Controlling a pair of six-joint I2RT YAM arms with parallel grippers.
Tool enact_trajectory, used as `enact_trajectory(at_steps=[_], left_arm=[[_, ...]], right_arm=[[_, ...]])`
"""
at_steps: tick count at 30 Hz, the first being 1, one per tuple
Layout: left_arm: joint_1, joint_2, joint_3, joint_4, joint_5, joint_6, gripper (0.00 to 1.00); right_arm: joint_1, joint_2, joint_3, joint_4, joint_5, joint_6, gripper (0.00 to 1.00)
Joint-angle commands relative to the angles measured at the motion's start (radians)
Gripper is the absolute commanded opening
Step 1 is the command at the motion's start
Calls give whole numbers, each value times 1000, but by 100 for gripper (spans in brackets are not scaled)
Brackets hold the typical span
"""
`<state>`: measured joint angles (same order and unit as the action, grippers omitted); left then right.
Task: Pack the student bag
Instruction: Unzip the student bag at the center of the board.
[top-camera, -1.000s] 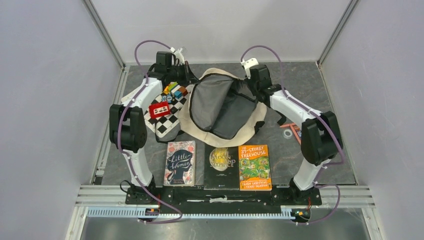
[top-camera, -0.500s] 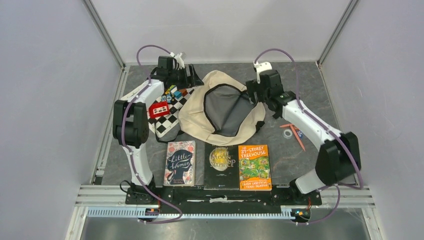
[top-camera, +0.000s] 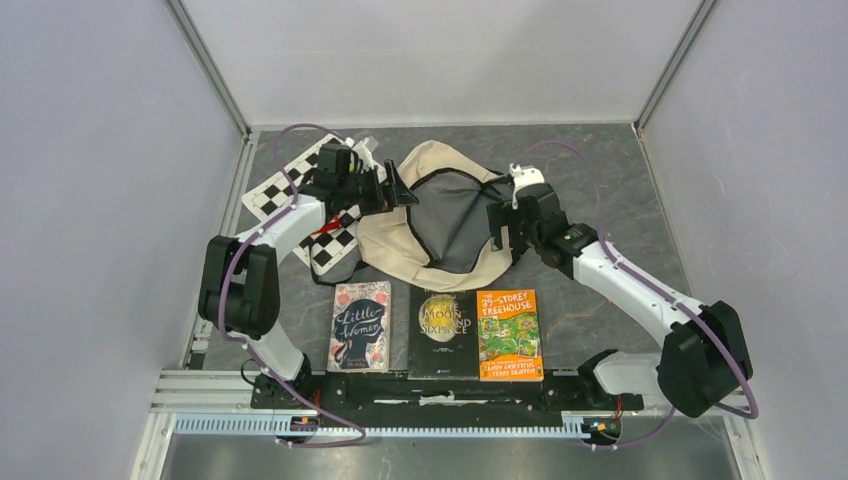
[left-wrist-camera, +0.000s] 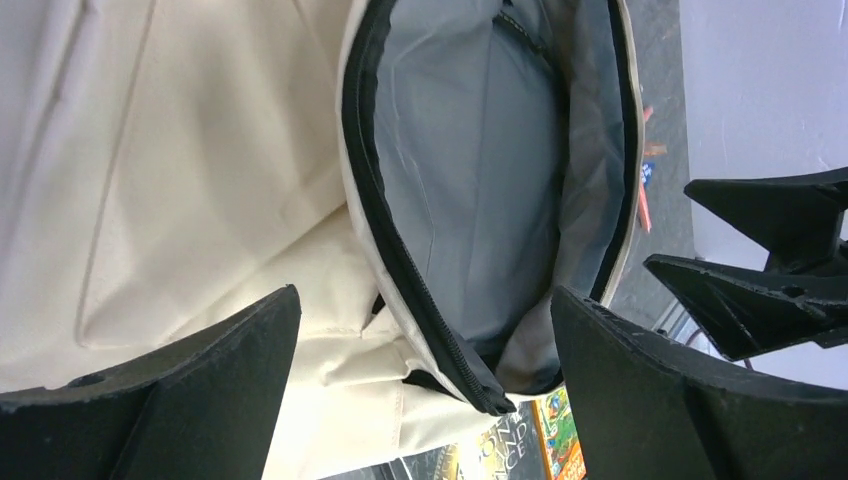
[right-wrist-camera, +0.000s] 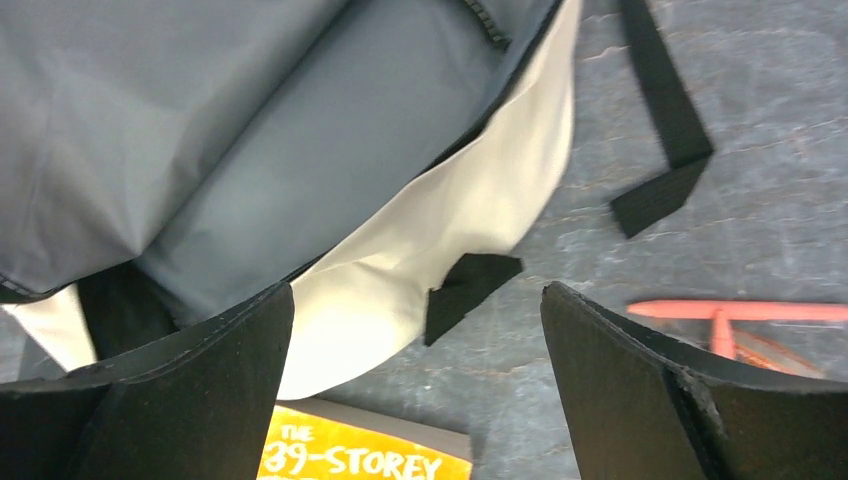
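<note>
The student bag (top-camera: 400, 240) lies in the middle of the table, cream canvas with its zipped mouth spread open on the grey lining (top-camera: 450, 220). My left gripper (top-camera: 397, 190) hangs open at the bag's left rim; in the left wrist view the gripper (left-wrist-camera: 425, 295) spans the black zipper edge (left-wrist-camera: 420, 290) without touching it. My right gripper (top-camera: 500, 228) stands open over the bag's right rim. In the right wrist view the gripper (right-wrist-camera: 417, 290) has cream canvas (right-wrist-camera: 470, 230) and table beneath it.
Three books lie in a row at the front: Little Women (top-camera: 360, 325), a black one (top-camera: 445, 330) and the orange Treehouse (top-camera: 508, 333). A chequered board (top-camera: 285, 190) lies left of the bag. A black strap (right-wrist-camera: 660, 120) and an orange pen (right-wrist-camera: 740, 311) lie to the bag's right.
Both grippers have opened and let go of the bag, whose raised grey lining has sunk flatter. The right arm swung towards the front; the left arm shifted the same way over the bag's rim.
</note>
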<state>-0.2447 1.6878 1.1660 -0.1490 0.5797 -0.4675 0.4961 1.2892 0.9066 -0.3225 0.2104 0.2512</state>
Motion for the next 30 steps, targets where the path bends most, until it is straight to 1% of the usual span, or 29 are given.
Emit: enact_trajectory(at_steps=[1,3,4,6,10,13,14,15,17,19,23,24,25,30], left_arm=[[-32,-35,-56,25,25,-40,100],[-55,-17,-50,-9,18,-25,97],[-64,-7,-37,-24,16,-18,93],[-76,15,-16,-45,16,-8,79],[-79,29,5,-50,11,-6,44],[-79,36,15,-54,11,-1,24],[-79,38,19,-59,10,4,17],[-79,40,24,-62,6,6,13],[-78,42,31,-62,1,7,5],[-76,46,41,-63,-5,8,2],[-54,56,79,-68,-12,9,2],[-47,60,93,-70,-15,10,2],[-39,62,104,-73,-19,10,2],[-16,70,136,-70,-11,10,2]], right_arm=[[46,-13,-34,60,20,82,98],[57,2,-45,78,27,99,98],[59,13,-48,92,23,104,98],[61,34,-48,119,9,108,97],[61,88,-29,147,26,96,90],[61,132,-11,157,45,73,82],[61,148,-2,161,39,66,78],[61,164,7,161,35,61,75],[61,184,20,168,28,58,64],[61,198,29,176,28,56,46],[51,218,59,175,59,30,10],[45,224,71,171,66,20,3],[35,227,80,164,75,9,0],[4,201,111,121,80,-13,0]])
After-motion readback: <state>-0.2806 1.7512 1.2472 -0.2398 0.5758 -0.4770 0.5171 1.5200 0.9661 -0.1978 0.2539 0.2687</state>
